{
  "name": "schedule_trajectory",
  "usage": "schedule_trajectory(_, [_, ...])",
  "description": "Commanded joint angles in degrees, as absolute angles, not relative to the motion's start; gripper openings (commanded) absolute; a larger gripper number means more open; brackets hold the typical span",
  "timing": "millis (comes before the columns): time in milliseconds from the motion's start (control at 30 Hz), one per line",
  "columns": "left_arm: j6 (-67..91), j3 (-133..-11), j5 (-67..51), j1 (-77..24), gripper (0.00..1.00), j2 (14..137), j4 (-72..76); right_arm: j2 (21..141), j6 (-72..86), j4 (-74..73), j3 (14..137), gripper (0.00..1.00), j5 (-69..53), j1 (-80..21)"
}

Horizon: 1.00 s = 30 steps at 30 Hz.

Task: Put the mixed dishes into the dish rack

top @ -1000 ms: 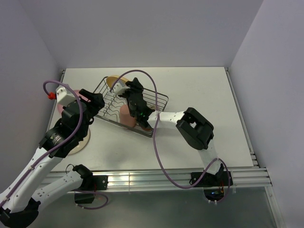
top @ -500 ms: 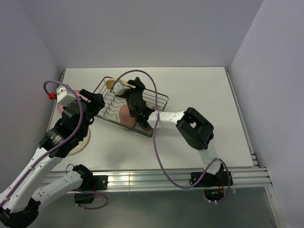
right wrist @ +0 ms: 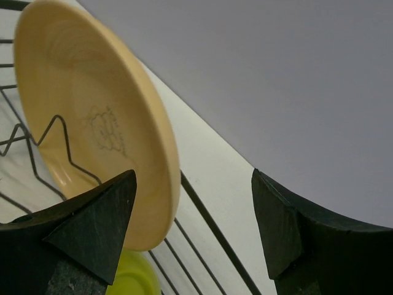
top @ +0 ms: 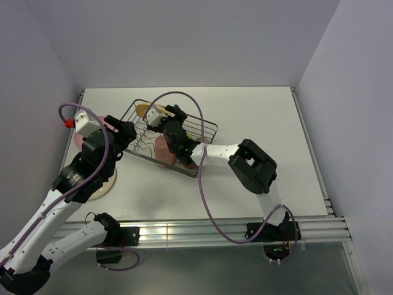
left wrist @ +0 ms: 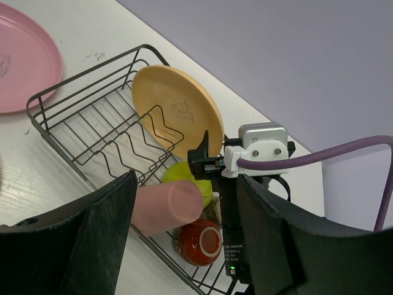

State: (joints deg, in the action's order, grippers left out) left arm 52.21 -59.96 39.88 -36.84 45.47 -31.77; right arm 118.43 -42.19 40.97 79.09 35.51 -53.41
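The silver wire dish rack (top: pixel 199 127) stands at table centre. The tan-orange plate (top: pixel 146 110) stands on edge at its far left end; it also shows in the left wrist view (left wrist: pixel 178 114) and the right wrist view (right wrist: pixel 92 123). The lime-green bowl (left wrist: pixel 183 175), salmon-pink tumbler (left wrist: pixel 161 208) and red mug (left wrist: pixel 199 241) lie in the rack. My right gripper (top: pixel 162 119) is open, with the plate's rim between its fingers near the left one. My left gripper (top: pixel 125 131) is open and empty beside the rack's left side. The grey-beige cup is hidden.
The pink plate (top: pixel 78 139) lies on the table left of the rack, partly under my left arm. The pale cream plate (top: pixel 104 183) lies nearer, mostly under that arm. A purple cable (top: pixel 202 184) loops over the rack and the right arm.
My right gripper has moved down a little and opened wider round the tan-orange plate's rim. The left arm has hardly moved.
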Motion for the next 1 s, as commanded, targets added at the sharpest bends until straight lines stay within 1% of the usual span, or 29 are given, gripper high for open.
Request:
schedule_trajectory(0, [52.6, -60.3, 39.5, -36.6, 0.72, 45.3, -31.6, 114.2, -36.7, 36.2, 80.9, 0.83, 32.7, -52.6])
schedule_trajectory(233, [53.0, -60.4, 39.0, -36.6, 0.72, 45.6, -31.8, 111.2, -33.3, 33.9, 79.2, 0.84, 31.3, -52.4])
schedule_trajectory(467, [53.2, -61.3, 39.9, -36.6, 0.74, 47.2, -32.7, 106.1, -29.4, 31.6, 76.8, 0.85, 28.4, -51.6])
schedule_trajectory(567, [52.3, -62.6, 40.8, -36.5, 0.77, 48.9, -33.6, 102.9, -26.9, 28.6, 76.2, 0.85, 25.2, -51.2])
schedule_trajectory(700, [50.7, -67.5, 41.5, -34.6, 0.78, 53.4, -37.1, 98.4, -22.9, 24.4, 75.1, 0.85, 22.0, -50.5])
schedule_trajectory(800, [49.3, -70.8, 39.7, -30.9, 0.78, 57.3, -39.0, 93.1, -18.5, 22.2, 72.4, 0.85, 21.3, -50.3])
schedule_trajectory(867, [49.0, -72.7, 37.1, -25.5, 0.77, 60.8, -40.3, 88.8, -17.0, 20.8, 69.9, 0.85, 21.9, -50.4])
schedule_trajectory(900, [48.7, -74.3, 34.0, -23.5, 0.77, 61.9, -40.8, 87.2, -15.1, 20.5, 69.0, 0.85, 22.8, -50.4])
schedule_trajectory(933, [48.6, -75.1, 32.0, -18.5, 0.76, 64.3, -41.0, 85.7, -14.2, 20.0, 68.0, 0.85, 23.4, -50.4])
schedule_trajectory(967, [48.7, -76.6, 30.2, -15.7, 0.75, 65.5, -41.7, 82.6, -13.6, 19.1, 66.0, 0.85, 23.9, -50.4])
